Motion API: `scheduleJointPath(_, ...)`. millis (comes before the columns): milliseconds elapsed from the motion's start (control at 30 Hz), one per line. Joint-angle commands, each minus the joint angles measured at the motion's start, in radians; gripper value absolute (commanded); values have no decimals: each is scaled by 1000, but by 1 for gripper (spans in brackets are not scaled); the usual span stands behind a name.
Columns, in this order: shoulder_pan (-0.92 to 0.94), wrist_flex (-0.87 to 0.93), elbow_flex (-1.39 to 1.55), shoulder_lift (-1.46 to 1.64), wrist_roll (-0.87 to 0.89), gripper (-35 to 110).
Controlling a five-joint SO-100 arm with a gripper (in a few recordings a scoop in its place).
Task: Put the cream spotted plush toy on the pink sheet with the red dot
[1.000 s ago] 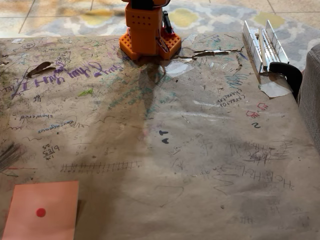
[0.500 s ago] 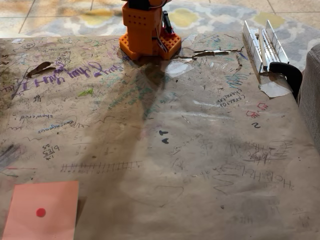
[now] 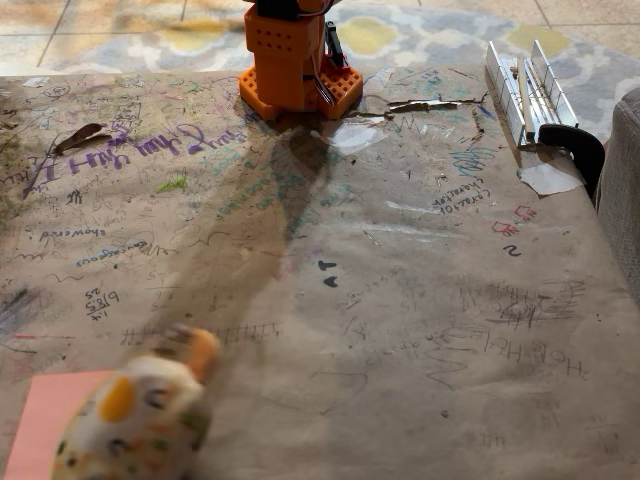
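Tool unseen; blurred cream spotted plush toy (image 3: 140, 418) overlaps pink sheet (image 3: 40, 420).

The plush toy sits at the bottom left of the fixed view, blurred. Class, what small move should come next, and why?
Probably wait for it to settle, then check its footing. The plush toy is blurred and already overlaps the pink sheet, hiding the spot where a dot would be. The arm's orange base stands far off at the table's back edge, so nothing seems to be gripping the toy.
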Motion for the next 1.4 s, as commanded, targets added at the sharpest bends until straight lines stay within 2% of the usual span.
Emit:
scheduleJointPath(0, 25, -58, -17, 14, 8, 29)
scheduleJointPath(133, 29, -91, -15, 14, 32, 26)
scheduleJointPath(200, 31, -95, -8, 14, 110, 16)
scheduleJointPath(267, 26, -137, 17, 15, 331, 0)
scheduleJointPath(300, 25, -118, 17, 15, 453, 0)
scheduleJointPath(400, 26, 34, 17, 15, 752, 0)
scheduleJointPath(533, 26, 356, 17, 15, 1120, 0)
scheduleJointPath(700, 6, 732, 17, 15, 1425, 0)
scheduleJointPath(900, -40, 1039, 18, 14, 1574, 0)
scheduleJointPath(1367, -28, 1029, 18, 11, 1592, 0)
